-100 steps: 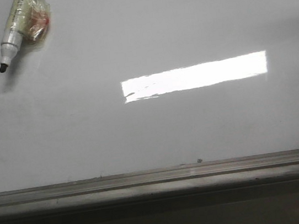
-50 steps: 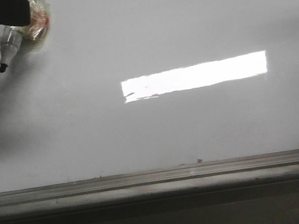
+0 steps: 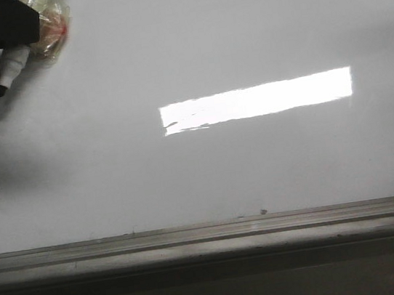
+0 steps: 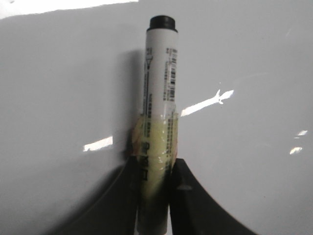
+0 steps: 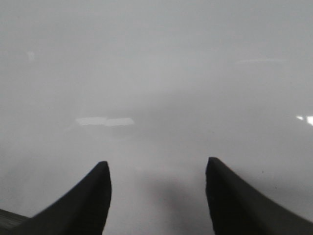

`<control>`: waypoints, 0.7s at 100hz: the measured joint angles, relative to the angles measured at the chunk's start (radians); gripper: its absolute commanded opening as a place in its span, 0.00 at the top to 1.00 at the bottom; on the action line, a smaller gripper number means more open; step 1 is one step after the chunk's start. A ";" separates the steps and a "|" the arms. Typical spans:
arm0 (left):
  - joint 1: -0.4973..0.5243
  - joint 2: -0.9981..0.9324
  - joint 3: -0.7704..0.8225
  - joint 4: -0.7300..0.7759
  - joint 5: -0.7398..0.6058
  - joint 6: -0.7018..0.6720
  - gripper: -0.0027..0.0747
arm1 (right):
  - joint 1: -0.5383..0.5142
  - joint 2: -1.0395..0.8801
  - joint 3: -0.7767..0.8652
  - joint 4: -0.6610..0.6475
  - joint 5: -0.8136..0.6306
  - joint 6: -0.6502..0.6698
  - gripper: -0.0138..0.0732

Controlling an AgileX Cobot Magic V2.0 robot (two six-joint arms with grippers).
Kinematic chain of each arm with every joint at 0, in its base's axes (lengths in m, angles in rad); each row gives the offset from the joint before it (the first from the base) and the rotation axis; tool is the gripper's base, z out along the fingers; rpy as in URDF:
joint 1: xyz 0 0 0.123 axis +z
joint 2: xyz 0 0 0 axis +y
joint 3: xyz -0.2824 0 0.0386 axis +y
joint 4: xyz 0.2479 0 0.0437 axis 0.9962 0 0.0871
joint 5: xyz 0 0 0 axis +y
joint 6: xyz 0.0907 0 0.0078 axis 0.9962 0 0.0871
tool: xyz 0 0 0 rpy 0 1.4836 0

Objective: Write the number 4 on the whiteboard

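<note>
The whiteboard (image 3: 259, 168) fills the front view, pale grey and glossy. No number 4 shows on it in any view. A white marker (image 3: 13, 63) with a black tip lies at the far left, tip pointing toward me. My left gripper (image 3: 19, 29) covers its barrel there. In the left wrist view the marker (image 4: 159, 73) runs straight out between the fingers, and the left gripper (image 4: 155, 160) is shut on its yellowish taped part. My right gripper (image 5: 156, 166) is open over bare whiteboard (image 5: 156, 73), out of the front view.
A grey metal ledge (image 3: 210, 237) runs along the board's near edge. A bright rectangular glare patch (image 3: 256, 99) lies mid-board. Crinkled clear tape with a red spot (image 3: 51, 25) bulges from the marker's barrel. Small dark specks (image 3: 263, 211) sit near the ledge.
A few seconds ago the marker lay alone. My left gripper has come in from the left over its barrel and now grips it; the tip has barely shifted.
</note>
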State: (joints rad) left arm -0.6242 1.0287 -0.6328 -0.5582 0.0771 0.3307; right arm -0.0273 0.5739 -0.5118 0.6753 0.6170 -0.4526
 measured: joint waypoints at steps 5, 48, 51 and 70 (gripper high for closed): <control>0.000 0.000 0.000 0.002 0.003 0.000 0.99 | 0.000 0.000 0.000 0.000 0.000 0.000 0.40; -0.206 -0.007 -0.124 0.145 0.267 0.281 0.99 | 0.028 0.166 0.000 0.503 0.234 -0.476 0.40; -0.226 -0.005 -0.128 0.152 0.277 0.292 0.99 | 0.028 0.189 -0.002 0.537 0.252 -0.510 0.40; -0.299 0.005 -0.143 0.217 0.294 0.314 0.99 | 0.028 0.277 -0.078 0.620 0.364 -0.574 0.40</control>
State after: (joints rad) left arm -0.9230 1.0337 -0.7754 -0.3414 0.3710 0.6445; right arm 0.0008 0.8508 -0.5901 1.2952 0.9812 -1.0271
